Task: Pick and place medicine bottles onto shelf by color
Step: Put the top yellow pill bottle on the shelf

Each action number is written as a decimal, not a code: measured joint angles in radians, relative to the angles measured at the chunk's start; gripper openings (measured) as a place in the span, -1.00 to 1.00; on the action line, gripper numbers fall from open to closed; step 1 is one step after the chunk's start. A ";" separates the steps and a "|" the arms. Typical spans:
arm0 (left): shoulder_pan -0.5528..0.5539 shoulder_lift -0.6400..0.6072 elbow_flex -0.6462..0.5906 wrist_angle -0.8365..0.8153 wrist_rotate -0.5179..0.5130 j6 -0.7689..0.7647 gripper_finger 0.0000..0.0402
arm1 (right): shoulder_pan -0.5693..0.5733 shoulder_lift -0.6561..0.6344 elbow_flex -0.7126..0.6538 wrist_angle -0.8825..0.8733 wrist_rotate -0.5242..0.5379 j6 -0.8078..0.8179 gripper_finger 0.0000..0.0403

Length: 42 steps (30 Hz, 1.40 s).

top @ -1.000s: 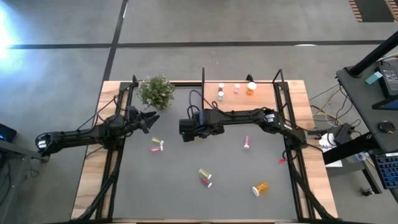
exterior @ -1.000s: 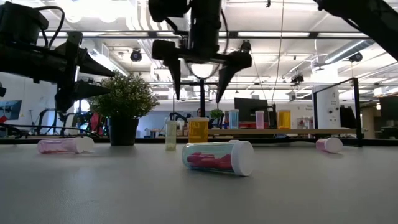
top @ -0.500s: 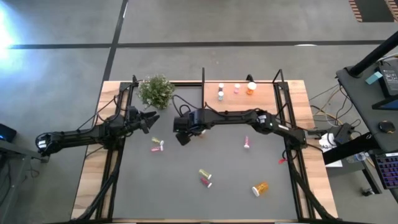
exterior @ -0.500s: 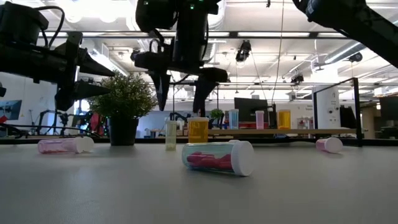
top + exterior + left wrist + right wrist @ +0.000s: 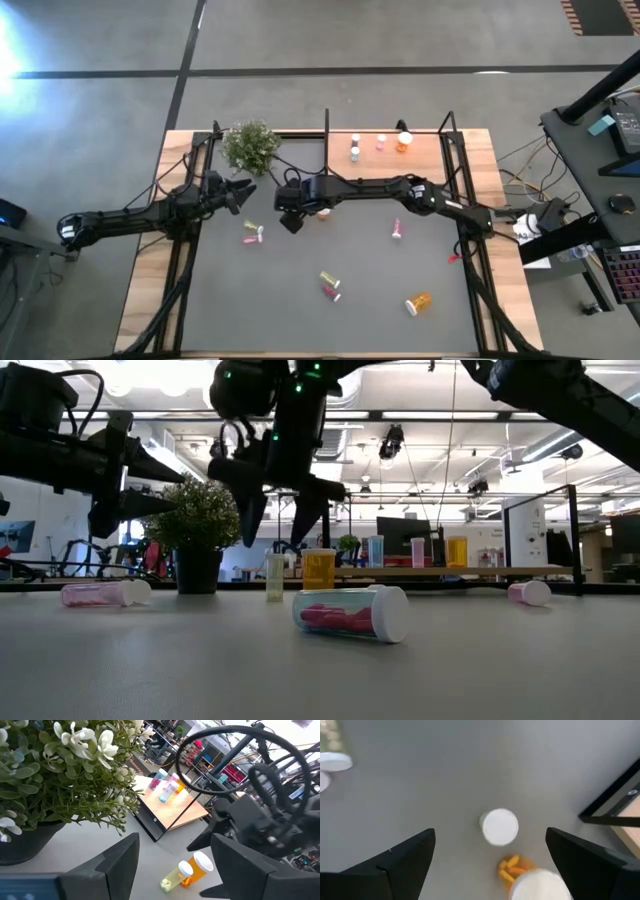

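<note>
Green plant (image 5: 251, 146) beside left hand (image 5: 243, 192)

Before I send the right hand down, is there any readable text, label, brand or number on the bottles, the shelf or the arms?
No text can be read in any view.
Medicine bottles: no label readable, on the table or on the shelf.
Shelf: plain wood, no markings visible.
Plant and its pot: no writing.
Arms and right hand: green indicator lights only, no lettering legible.
Room behind the table: screens and signs too small or blurred to read.
</note>
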 joint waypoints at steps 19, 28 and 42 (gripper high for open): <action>0.000 0.004 0.000 0.000 0.000 0.000 0.15 | -0.028 0.038 -0.002 0.015 -0.002 0.012 0.56; 0.000 0.004 0.000 0.000 0.000 0.000 0.15 | -0.028 0.038 -0.002 0.018 -0.006 0.014 0.00; 0.000 0.004 0.000 0.000 0.000 0.000 0.15 | -0.028 0.038 -0.002 0.014 -0.023 0.026 -0.41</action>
